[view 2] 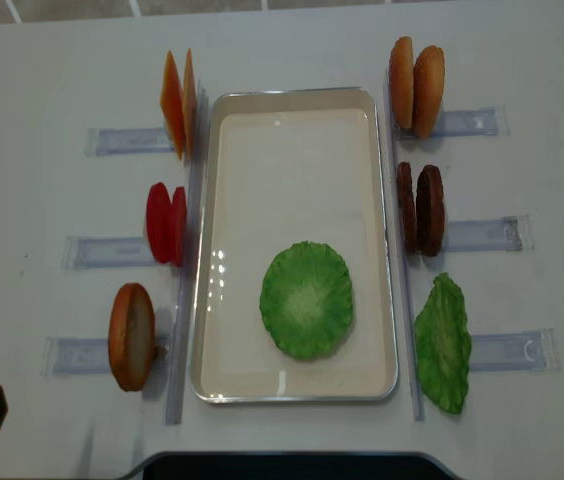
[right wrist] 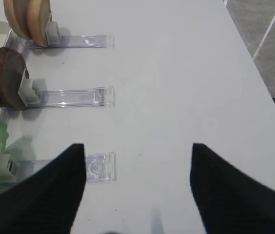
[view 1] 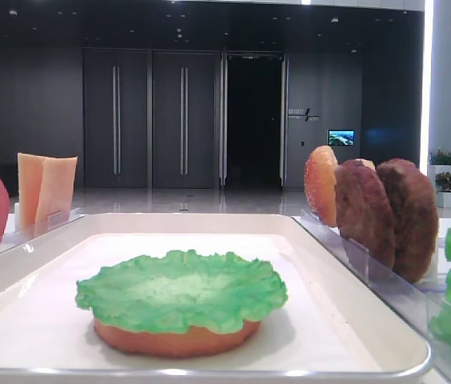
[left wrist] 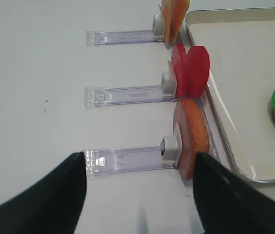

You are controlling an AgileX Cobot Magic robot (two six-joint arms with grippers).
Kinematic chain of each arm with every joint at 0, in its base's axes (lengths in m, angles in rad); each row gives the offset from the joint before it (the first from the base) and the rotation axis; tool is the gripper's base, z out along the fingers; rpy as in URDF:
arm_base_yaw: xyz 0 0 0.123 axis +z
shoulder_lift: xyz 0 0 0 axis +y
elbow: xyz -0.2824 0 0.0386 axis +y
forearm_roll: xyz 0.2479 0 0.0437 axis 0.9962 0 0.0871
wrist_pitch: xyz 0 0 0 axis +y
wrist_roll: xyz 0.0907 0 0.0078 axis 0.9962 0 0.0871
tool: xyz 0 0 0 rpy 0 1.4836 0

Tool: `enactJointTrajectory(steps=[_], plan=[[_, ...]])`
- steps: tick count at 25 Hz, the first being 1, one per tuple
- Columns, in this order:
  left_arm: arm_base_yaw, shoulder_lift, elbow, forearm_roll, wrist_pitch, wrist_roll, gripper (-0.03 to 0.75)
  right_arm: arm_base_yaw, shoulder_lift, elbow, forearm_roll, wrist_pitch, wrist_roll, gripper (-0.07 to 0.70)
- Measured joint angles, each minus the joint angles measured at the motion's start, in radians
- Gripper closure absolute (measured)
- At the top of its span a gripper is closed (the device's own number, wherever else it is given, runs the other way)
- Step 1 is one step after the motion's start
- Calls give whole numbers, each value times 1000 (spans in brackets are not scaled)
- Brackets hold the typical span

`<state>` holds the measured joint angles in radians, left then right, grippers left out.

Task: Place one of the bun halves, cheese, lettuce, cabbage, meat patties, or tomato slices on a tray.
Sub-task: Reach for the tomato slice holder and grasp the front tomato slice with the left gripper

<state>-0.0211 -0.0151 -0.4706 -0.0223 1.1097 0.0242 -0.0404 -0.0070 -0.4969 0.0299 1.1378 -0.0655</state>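
White tray (view 2: 382, 240) holds lettuce (view 2: 306, 298) over a bun half (view 1: 173, 338). Both grippers, left gripper (left wrist: 140, 183) & right gripper (right wrist: 137, 183), hang w/ jaws apart, empty. Next layer prob. a patty (view 2: 429, 210) from right rack: needs reach, pinch, lift.

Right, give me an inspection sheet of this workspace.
Surface: white table.
Job's things: lettuce lies on a bun half in the tray; cheese, tomato slices, meat patties, more buns and lettuce stand in clear racks.
Clutter: nothing seen.
Grippers: left end effector and right end effector open, empty.
Cables: nothing seen.
Surroundings: dark doors, planters.
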Motion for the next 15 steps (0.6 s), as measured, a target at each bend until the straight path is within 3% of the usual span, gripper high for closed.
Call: enactJointTrajectory(steps=[15], plan=[[0, 2, -7, -10, 11, 0, 198, 0, 0, 0, 0, 0, 0, 161]])
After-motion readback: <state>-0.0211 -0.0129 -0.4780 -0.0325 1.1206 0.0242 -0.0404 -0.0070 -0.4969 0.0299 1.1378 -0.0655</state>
